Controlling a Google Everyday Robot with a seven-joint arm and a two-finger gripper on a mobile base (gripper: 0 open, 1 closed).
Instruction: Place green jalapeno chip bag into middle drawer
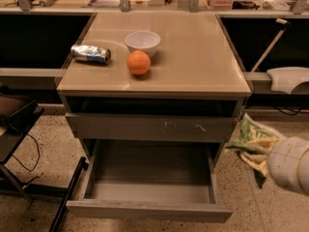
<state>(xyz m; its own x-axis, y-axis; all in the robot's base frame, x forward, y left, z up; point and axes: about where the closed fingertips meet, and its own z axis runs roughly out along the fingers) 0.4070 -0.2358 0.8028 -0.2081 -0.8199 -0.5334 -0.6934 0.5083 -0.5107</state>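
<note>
The green jalapeno chip bag (252,140) hangs in the air to the right of the cabinet, about level with the scratched drawer front. My gripper (260,152) is at the lower right, at the end of the white arm (289,166), and is shut on the bag; the bag mostly hides its fingers. The middle drawer (145,170) is pulled out at the bottom of the cabinet, with nothing inside it. The bag is right of the drawer and outside it.
On the cabinet top (193,57) are a white bowl (143,41), an orange (138,62) and a crushed silver-blue can (91,53). The scratched grey drawer front (154,127) above is shut. A black frame (19,129) stands at the left. A white object (287,79) lies at the right.
</note>
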